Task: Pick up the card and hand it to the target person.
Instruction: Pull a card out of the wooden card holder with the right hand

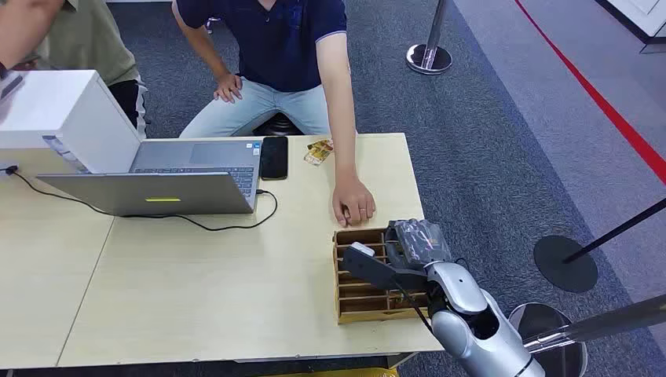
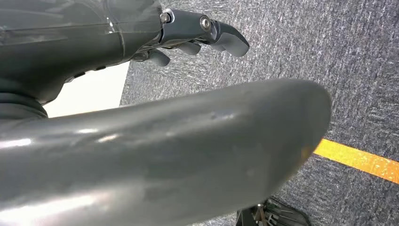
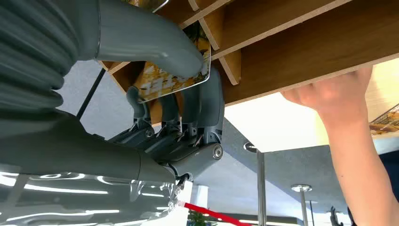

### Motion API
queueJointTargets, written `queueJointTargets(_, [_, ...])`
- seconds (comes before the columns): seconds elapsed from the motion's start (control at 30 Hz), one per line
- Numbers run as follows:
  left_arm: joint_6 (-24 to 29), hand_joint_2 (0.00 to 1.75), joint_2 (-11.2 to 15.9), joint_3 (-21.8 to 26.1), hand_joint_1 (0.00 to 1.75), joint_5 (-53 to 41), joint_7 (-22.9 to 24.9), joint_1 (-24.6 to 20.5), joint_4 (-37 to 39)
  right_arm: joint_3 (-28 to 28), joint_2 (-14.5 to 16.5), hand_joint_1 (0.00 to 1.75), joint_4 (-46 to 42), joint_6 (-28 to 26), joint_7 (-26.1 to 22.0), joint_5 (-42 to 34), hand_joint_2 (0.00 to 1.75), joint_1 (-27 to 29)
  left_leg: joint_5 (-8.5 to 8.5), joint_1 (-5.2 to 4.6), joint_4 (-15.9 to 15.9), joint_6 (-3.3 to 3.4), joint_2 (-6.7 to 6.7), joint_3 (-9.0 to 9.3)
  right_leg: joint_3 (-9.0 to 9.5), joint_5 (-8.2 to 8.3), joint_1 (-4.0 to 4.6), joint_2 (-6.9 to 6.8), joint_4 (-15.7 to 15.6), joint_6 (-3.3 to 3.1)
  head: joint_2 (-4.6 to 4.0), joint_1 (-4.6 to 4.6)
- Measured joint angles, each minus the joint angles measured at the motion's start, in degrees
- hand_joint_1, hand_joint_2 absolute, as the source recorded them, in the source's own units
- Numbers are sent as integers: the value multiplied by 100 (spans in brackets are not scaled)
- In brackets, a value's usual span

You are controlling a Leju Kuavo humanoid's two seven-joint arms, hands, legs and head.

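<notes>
The card (image 3: 171, 77) sits pinched between the right hand (image 3: 179, 94)'s thumb and fingers (image 3: 209, 101), right at the wooden slotted rack (image 1: 357, 294) on the bench (image 1: 196, 290). A person's hand (image 1: 353, 206) rests beside the rack, probably steadying it. Left hand (image 2: 202, 33) hangs empty, fingers loosely curled.

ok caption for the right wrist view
Right hand pinches a card at the wooden rack, beside a person's hand.

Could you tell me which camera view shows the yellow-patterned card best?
The right wrist view: the yellow-patterned card sits close up, pinched between the right hand's thumb and fingers at the wooden slotted rack. In the head view the hand covers it; the left wrist view faces carpet.
</notes>
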Motion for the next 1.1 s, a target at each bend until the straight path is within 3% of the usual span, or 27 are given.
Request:
queueJointTargets(0.17, [5, 0, 0, 0, 0, 20, 0, 0, 0, 0, 0, 133, -1, 0, 4, -9, 175, -5, 0, 0, 0, 0, 0, 1, 0, 0, 0, 0, 0, 0, 0, -1])
queueJointTargets(0.3, [33, 175, 0, 0, 0, 27, 2, 0, 0, 0, 0, 140, -2, 0, 19, -24, 175, -14, 0, 0, 0, 0, 0, 1, 0, 0, 0, 0, 0, 0, 0, -1])
queueJointTargets(0.57, [44, 175, 3, 0, 0, 49, -99, 0, 0, 0, 0, 142, -2, -2, 41, -38, 175, -18, 0, 0, 0, 0, 0, 1, 0, 0, 0, 0, 0, 0, 0, -1])
queueJointTargets(0.7, [64, 0, 4, 0, 0, 49, -97, 1, 0, 0, 0, 142, -2, -7, 48, -55, 175, -18, 0, 0, 0, 0, 0, 1, 0, 0, 0, 0, 0, 0, 0, -1])
queueJointTargets(0.8, [69, 0, 4, 2, 0, 49, -102, 1, 0, 0, 0, 139, -2, -12, 48, -68, 175, -18, 0, 0, 0, 0, 0, 2, 1, 0, 0, 0, 0, 0, 0, -1])
queueJointTargets(0.93, [66, 175, 4, 16, 0, 49, -138, 1, 0, 0, -1, 140, -2, -17, 48, -79, 175, -18, 0, 0, 0, 0, 0, 2, 1, 0, 0, 0, 0, 0, 0, -1])
queueJointTargets(1.1, [26, 175, 4, 18, 0, 10, -201, 1, 0, 0, -7, 140, -2, -24, 49, -95, 175, -18, 0, 0, 0, 0, 0, 2, 0, 0, 0, 0, 0, 0, 0, -1])
